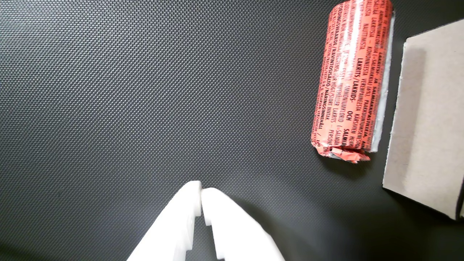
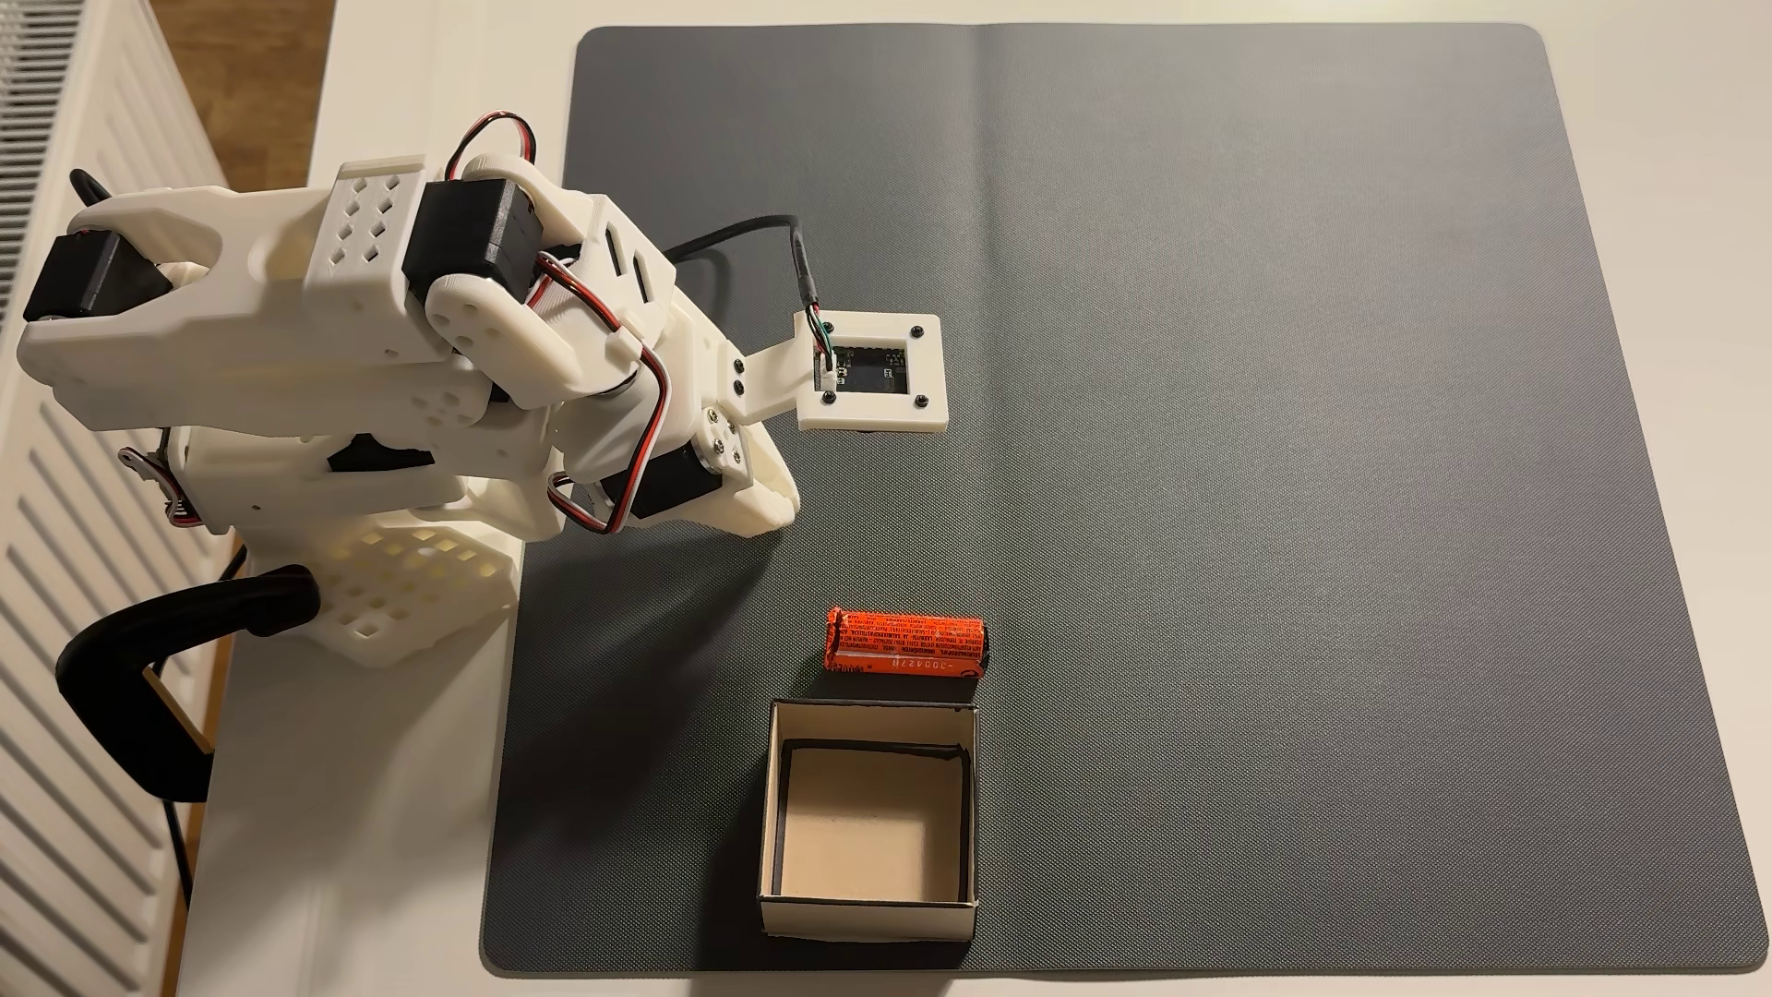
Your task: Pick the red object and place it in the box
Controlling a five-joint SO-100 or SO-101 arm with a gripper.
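**Roll waits by the box**

The gripper (image 1: pixel 201 190) is closed and holds nothing. In the fixed view the red roll (image 2: pixel 905 644) lies flat on the gray mat (image 2: pixel 1247 383), just beside the box (image 2: pixel 868 918), at its 12 o'clock. In the wrist view the roll is at 2 o'clock from the fingertips. It is round, so a bump could roll it away, or a finger could hit the box wall
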